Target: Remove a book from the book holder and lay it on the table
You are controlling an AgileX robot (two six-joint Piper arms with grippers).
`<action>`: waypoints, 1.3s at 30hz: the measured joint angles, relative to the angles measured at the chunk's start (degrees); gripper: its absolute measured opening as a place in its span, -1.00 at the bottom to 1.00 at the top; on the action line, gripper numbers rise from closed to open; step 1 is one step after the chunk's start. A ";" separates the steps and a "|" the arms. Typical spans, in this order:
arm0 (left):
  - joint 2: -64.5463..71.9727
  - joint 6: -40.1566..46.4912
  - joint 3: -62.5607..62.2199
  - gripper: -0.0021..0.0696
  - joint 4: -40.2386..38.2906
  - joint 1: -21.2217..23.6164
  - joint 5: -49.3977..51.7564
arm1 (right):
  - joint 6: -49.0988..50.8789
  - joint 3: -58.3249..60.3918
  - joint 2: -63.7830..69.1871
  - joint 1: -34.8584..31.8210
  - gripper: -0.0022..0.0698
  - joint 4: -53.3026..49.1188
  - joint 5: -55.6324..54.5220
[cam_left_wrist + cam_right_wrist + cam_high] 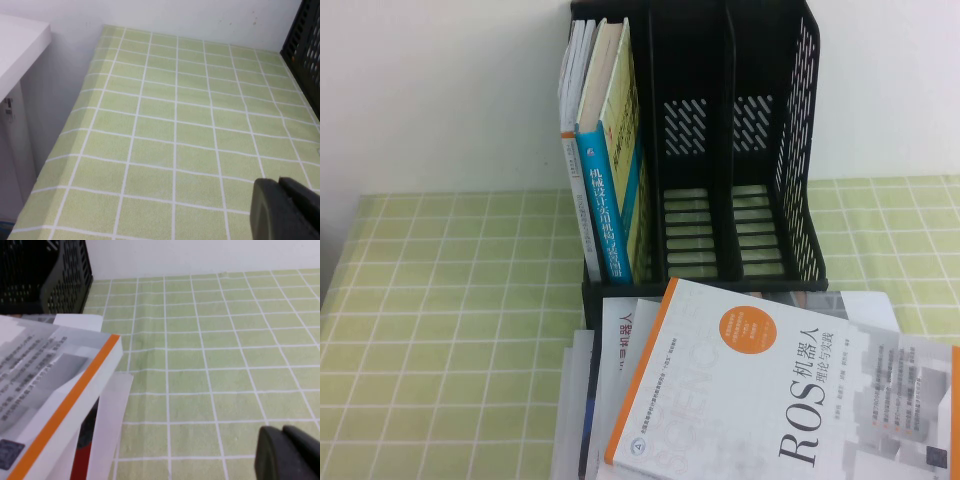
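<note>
The large thick book with the pale yellow cover and bright blue spine (pixel 608 190) stands upright in the left compartment of the tall black plastic book holder (pixel 790 150), which is at the far edge of the desk with the light green checked cloth (pixel 440 330). I judge this book to be heavy and stiff, with a smooth cover that can slip. The best place to take it seems to be the blue spine side near the top, where it comes out of the holder toward me; a firm pinch over both covers is needed.

Pressed on its left side stands a thin white-grey book with orange trim (pixel 572 100), touching it, so one jaw has little room there. The middle and right compartments are empty. In front of the holder, at the near edge of the desk, lies a white and orange "ROS" book (pixel 770 400) on top of some other white books and papers (pixel 610 350). This pile takes the place just before the holder, so free cloth for laying the book is at the left and at the right.

My left gripper (pixel 285 210) hangs over bare cloth near the left edge; whether its jaws are apart I cannot tell. My right gripper (pixel 287 452) hangs over the cloth beside the pile, its jaws together and holding nothing.
</note>
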 joint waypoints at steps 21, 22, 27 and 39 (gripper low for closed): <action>0.00 0.17 0.00 -0.95 0.00 0.00 0.00 | 0.00 0.00 0.00 0.00 -0.94 0.00 0.00; 0.00 0.17 0.00 -0.95 0.00 0.00 0.00 | 0.00 0.00 0.00 0.00 -0.94 0.00 0.00; 0.00 0.17 0.00 -0.95 0.00 0.00 0.00 | 0.00 0.00 0.00 0.00 -0.94 0.00 0.00; 0.00 0.91 0.12 -0.95 0.00 0.00 -2.74 | 0.00 0.00 0.00 0.00 -0.94 -0.09 -1.48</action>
